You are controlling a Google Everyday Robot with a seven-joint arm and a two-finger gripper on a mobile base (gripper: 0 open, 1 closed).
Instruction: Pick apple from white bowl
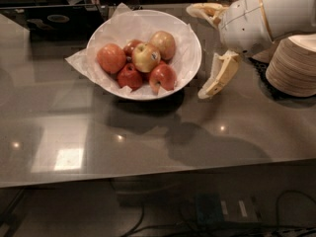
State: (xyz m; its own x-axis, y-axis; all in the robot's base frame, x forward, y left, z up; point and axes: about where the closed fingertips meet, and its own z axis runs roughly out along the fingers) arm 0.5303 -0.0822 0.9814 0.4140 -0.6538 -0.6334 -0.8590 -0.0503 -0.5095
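Note:
The white bowl [191, 67] stands at the back middle of the grey table, lined with crumpled white paper that sticks out over its left rim. Several red and yellow-red apples [146, 57] lie in it, heaped together. My gripper [196, 52] hangs at the bowl's right rim, coming in from the upper right on a white arm. Its fingers are open wide: one finger [207, 10] is behind the bowl's far right edge, the other [219, 75] points down beside the bowl's right wall. It holds nothing.
A tall stack of beige plates [294, 63] stands right of the gripper at the table's right edge. A dark tray-like object [57, 19] sits at the back left. The table's front edge [158, 174] runs across below, with cables on the floor.

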